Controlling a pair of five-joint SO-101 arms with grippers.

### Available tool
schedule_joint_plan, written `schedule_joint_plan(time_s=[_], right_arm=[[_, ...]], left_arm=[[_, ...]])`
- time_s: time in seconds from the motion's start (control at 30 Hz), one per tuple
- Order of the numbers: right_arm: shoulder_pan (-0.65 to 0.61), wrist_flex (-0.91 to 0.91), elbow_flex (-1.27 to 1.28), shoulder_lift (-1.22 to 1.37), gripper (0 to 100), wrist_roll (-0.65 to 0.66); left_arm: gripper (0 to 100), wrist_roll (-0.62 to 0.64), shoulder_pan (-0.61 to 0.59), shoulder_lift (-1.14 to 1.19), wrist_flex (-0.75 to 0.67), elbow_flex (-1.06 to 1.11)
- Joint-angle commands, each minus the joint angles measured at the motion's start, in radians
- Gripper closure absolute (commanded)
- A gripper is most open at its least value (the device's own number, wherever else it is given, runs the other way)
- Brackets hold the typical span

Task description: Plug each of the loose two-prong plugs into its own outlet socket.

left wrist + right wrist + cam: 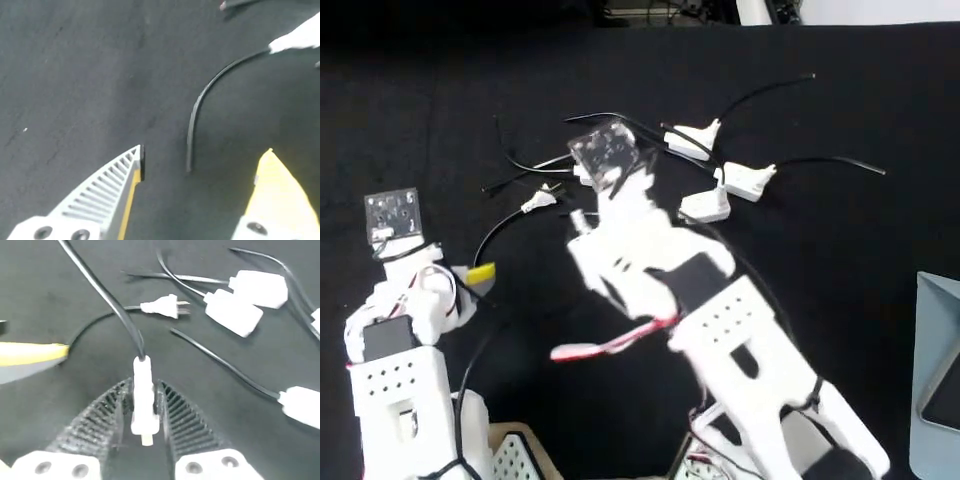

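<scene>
A white plug (143, 400) sits pinched between the right fingers (100, 422), its cord (136, 337) trailing over the black bench (45, 290). A second plug (162, 306) lies loose beyond, near the sockets (232, 314). The right arm (740, 330) stretches forward over the bench; the left fingers (112, 180) gape wide, holding nothing.

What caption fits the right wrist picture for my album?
Right gripper pinches a white two-prong plug on a black cord, white outlet sockets lying beyond.
</scene>
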Motion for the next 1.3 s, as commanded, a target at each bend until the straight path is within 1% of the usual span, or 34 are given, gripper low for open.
schedule_joint_plan(time_s=[0.0,0.2,0.37,0.47,0.57,0.87,0.93,1.03,1.17,1.27], right_arm=[[-0.061,-0.123,0.074,-0.065,98.7,-0.023],[-0.091,-0.18,0.182,-0.168,98.7,-0.023],[-0.127,-0.18,0.248,-0.232,98.7,-0.025],[-0.141,-0.18,0.282,-0.248,98.7,-0.025],[-0.138,-0.181,0.305,-0.249,98.7,-0.025],[-0.135,-0.222,0.348,-0.249,98.7,-0.023],[-0.133,-0.221,0.348,-0.249,98.7,-0.023],[-0.1,-0.216,0.348,-0.251,98.7,-0.023],[-0.005,-0.222,0.341,-0.251,98.7,-0.023],[0.081,-0.236,0.328,-0.251,98.7,-0.025]], left_arm=[[65,0.066,0.093,-0.014,0.006,-0.114],[65,0.15,0.186,-0.014,-0.078,-0.154],[65,0.186,0.3,-0.014,-0.078,-0.171],[65,0.196,0.341,-0.02,-0.078,-0.186],[65,0.195,0.372,-0.08,-0.077,-0.183],[65,0.184,0.489,-0.364,0.13,-0.183],[65,0.157,0.496,-0.379,0.157,-0.183],[65,0.144,0.461,-0.379,0.158,-0.183],[65,0.141,0.374,-0.379,0.147,-0.194],[65,0.077,0.344,-0.376,0.117,-0.183]])
